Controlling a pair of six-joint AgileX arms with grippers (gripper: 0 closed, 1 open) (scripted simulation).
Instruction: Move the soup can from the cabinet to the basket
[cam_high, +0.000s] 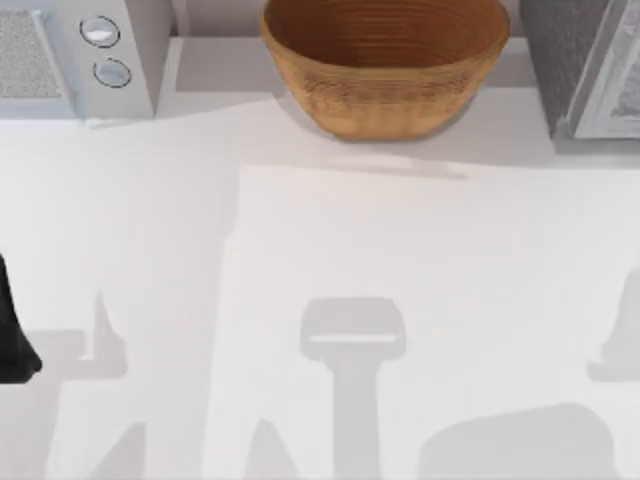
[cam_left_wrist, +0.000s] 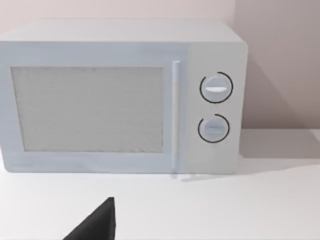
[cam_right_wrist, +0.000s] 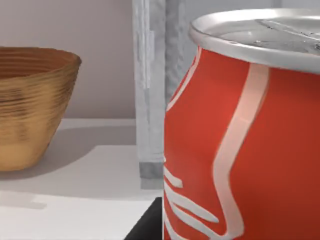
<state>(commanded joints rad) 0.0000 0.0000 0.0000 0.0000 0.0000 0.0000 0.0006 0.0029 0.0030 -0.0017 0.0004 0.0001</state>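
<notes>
The soup can (cam_right_wrist: 240, 140) is red with white script and a silver lid, and it stands very close in the right wrist view. A dark part of my right gripper (cam_right_wrist: 146, 224) lies against its lower side. Behind the can rises the pale edge of the cabinet (cam_right_wrist: 150, 85). In the top view the cabinet (cam_high: 570, 60) is the dark speckled box at the back right, its white-framed door angled outward. The tan wicker basket (cam_high: 385, 75) stands at the back middle, and the basket (cam_right_wrist: 30, 110) also shows beyond the can. My left gripper (cam_left_wrist: 95, 225) is parked at the table's left edge.
A white microwave (cam_high: 70, 55) with two round knobs stands at the back left, and my left wrist view faces the microwave (cam_left_wrist: 120, 100) head on. The left arm (cam_high: 12, 335) shows as a dark shape at the left edge. Arm shadows fall across the white table (cam_high: 320, 250).
</notes>
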